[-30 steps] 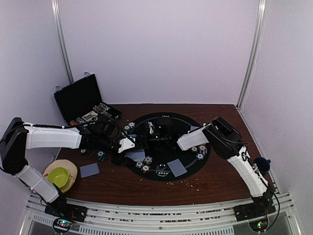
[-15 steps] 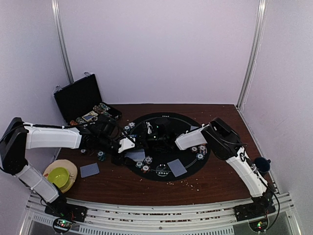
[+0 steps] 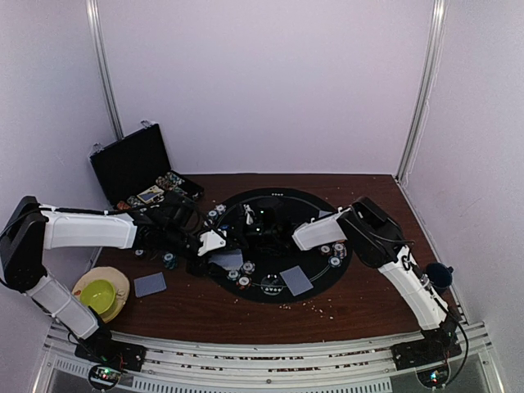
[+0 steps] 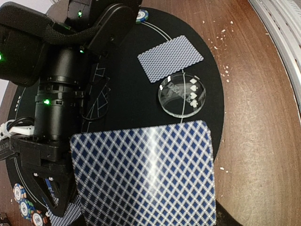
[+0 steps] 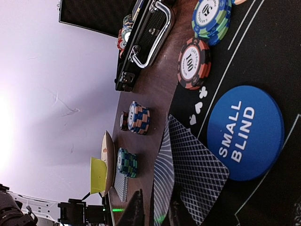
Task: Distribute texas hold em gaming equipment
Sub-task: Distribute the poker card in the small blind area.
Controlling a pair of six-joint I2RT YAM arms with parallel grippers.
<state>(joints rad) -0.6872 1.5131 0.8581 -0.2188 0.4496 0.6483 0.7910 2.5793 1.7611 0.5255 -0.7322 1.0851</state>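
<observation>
Across the last 1 second the right arm (image 3: 315, 233) has crept leftward over the black mat (image 3: 282, 203) at the top view's centre, while the left arm (image 3: 90, 229) has held its pose above the worktop (image 3: 360, 303). This reads as a hand-over not yet finished.

The left end effector (image 3: 216, 247) appears to be grasping the lifted playing card (image 4: 146, 174), which fills the lower middle of the left wrist view. The right end effector (image 5: 157, 212) is released, its jaws apart astride that card's bent edge.

At right in the right wrist view, the blue small-blind disc (image 5: 244, 132) lies on the mat. So 1 card awaits dealing.
</observation>
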